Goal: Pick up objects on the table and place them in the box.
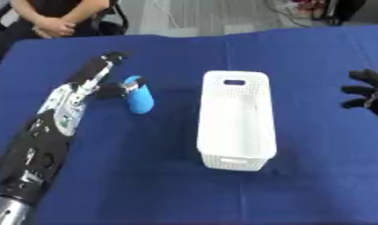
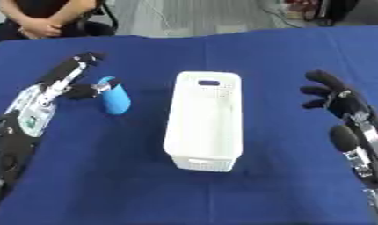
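A light-blue cylindrical object (image 1: 139, 99) lies on the blue table to the left of a white perforated box (image 1: 235, 118), which looks empty. My left hand (image 1: 96, 74) is just left of the blue object, fingers straight and pointing away, thumb touching or nearly touching the object's upper end. My right hand (image 2: 330, 94) hovers to the right of the box with its fingers spread and nothing in it.
The blue cloth-covered table (image 1: 161, 176) fills the view, bare in front of the box. A person sits past the far left edge with clasped hands (image 1: 53, 27). Grey floor lies beyond the table's far edge.
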`<action>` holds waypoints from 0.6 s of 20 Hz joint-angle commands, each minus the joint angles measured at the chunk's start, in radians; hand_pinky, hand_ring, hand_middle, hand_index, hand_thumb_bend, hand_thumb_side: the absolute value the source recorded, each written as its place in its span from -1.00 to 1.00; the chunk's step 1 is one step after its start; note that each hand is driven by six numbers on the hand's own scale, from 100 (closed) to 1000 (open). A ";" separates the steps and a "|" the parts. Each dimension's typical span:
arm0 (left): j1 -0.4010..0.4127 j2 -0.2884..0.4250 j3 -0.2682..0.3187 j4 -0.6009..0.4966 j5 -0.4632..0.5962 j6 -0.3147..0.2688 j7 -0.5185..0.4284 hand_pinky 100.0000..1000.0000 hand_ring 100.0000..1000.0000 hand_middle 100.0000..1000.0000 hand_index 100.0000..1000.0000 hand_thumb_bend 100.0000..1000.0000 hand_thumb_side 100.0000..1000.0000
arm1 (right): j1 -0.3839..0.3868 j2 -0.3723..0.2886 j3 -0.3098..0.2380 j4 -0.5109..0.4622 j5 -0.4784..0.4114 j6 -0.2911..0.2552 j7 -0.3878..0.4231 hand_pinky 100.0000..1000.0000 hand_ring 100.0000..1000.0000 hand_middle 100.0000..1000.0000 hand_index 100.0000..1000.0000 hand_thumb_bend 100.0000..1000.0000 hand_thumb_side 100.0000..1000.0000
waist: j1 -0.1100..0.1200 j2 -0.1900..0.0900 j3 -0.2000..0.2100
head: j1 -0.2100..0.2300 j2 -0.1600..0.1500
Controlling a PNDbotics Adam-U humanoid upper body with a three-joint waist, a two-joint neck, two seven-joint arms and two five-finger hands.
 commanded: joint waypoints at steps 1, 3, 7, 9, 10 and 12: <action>-0.023 0.038 -0.006 0.007 -0.024 -0.010 0.001 0.58 0.54 0.73 0.97 1.00 0.63 | -0.005 -0.010 -0.002 -0.011 -0.002 -0.002 0.002 0.37 0.65 0.82 1.00 0.04 1.00 | -0.002 -0.013 -0.001 | 0.008 -0.012; -0.030 0.039 -0.009 0.016 -0.032 -0.014 0.001 0.58 0.54 0.73 0.97 1.00 0.65 | -0.005 -0.010 -0.002 -0.011 -0.001 -0.002 0.003 0.37 0.65 0.82 1.00 0.04 1.00 | -0.002 -0.013 -0.001 | 0.009 -0.011; -0.043 0.040 -0.016 0.040 -0.046 -0.021 -0.005 0.58 0.54 0.73 0.98 1.00 0.68 | -0.006 -0.010 -0.002 -0.011 -0.002 -0.003 0.003 0.37 0.65 0.82 1.00 0.04 1.00 | -0.002 -0.013 -0.003 | 0.010 -0.012; -0.049 0.039 -0.020 0.057 -0.050 -0.025 -0.010 0.58 0.54 0.73 0.98 1.00 0.69 | -0.007 -0.010 -0.002 -0.012 -0.002 -0.003 0.003 0.38 0.65 0.82 1.00 0.04 1.00 | -0.002 -0.012 -0.004 | 0.011 -0.011; -0.051 0.038 -0.021 0.066 -0.050 -0.027 -0.013 0.58 0.54 0.73 0.98 1.00 0.69 | -0.007 -0.010 -0.002 -0.012 -0.002 -0.003 0.004 0.38 0.65 0.82 1.00 0.04 1.00 | -0.002 -0.012 -0.004 | 0.011 -0.011; -0.054 0.034 -0.022 0.086 -0.044 -0.030 -0.020 0.58 0.54 0.73 0.97 1.00 0.69 | -0.007 -0.010 -0.002 -0.011 -0.001 -0.003 0.004 0.38 0.65 0.82 1.00 0.04 1.00 | -0.002 -0.011 -0.005 | 0.012 -0.010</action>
